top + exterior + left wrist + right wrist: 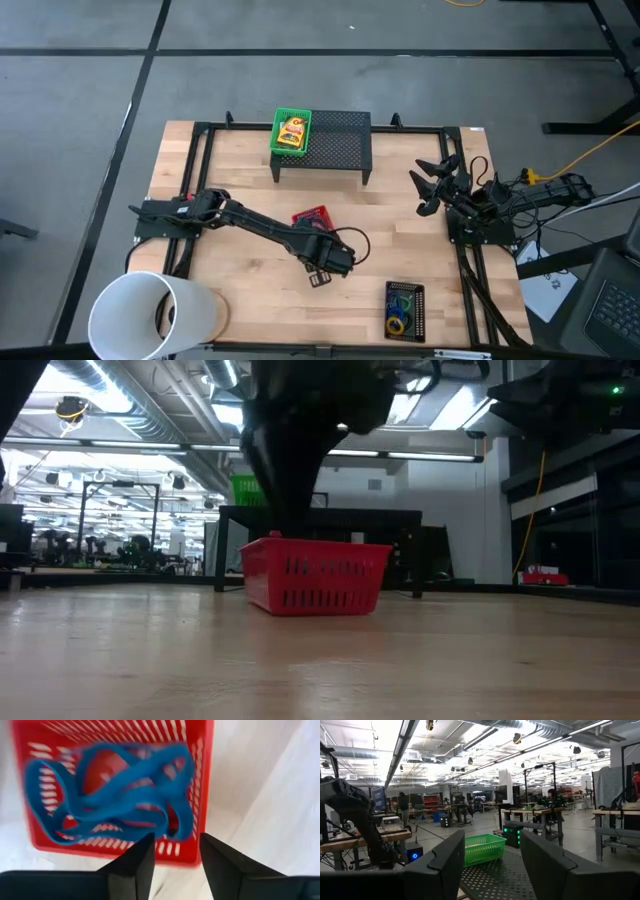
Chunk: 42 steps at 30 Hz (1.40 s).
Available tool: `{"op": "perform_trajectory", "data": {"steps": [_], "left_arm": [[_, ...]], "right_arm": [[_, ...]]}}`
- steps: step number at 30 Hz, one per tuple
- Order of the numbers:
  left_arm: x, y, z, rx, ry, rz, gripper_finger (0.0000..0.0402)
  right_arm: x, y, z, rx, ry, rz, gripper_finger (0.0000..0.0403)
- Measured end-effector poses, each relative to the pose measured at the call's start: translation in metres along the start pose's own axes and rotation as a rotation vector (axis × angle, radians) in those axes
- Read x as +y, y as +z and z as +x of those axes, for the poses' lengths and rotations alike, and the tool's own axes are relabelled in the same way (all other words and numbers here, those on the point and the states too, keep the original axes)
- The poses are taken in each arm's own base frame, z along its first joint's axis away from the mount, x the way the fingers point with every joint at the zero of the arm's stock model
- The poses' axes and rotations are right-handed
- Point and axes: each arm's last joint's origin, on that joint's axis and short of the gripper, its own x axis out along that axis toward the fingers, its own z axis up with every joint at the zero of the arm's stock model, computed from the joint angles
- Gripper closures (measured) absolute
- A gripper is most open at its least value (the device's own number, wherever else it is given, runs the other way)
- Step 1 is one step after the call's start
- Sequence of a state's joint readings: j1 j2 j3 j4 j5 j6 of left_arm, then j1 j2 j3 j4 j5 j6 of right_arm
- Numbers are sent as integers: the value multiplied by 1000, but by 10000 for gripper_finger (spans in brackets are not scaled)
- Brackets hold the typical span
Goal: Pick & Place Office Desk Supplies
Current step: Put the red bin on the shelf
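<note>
Left gripper (175, 862) hovering over red tray (200, 795), fingers parted, gripping nothing. Blue cord bundle (110, 795) lying loose inside tray, blurred in wrist view, hidden by arm from above. Right gripper (432, 182) waiting at table's right edge, fingers spread, empty.

Blurred blue cord bundle (112, 795), seemingly plain, in slotted red mesh tray (200, 795).
</note>
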<state>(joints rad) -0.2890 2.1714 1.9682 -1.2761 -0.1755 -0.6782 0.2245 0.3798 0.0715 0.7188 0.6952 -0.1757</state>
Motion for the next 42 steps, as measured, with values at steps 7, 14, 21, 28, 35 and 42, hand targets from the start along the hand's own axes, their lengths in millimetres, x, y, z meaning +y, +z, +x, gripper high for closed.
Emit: {"op": "perform_trajectory", "data": {"steps": [7,14,21,28,35,42], "left_arm": [[-12,7,-20,-244,12,-75,236],[-17,12,-7,-274,38,-127,237],[-12,19,7,-217,21,-158,235],[-15,20,21,-153,-5,-119,235],[-16,18,22,-117,-33,-95,256],[-21,17,39,-63,-33,-41,331]], "right_arm": [[0,0,0,0,2,-1,213],[0,0,0,0,5,3,213],[0,0,0,0,8,3,213],[0,0,0,0,8,4,214],[0,0,0,0,8,7,214],[0,0,0,1,8,9,214]]}}
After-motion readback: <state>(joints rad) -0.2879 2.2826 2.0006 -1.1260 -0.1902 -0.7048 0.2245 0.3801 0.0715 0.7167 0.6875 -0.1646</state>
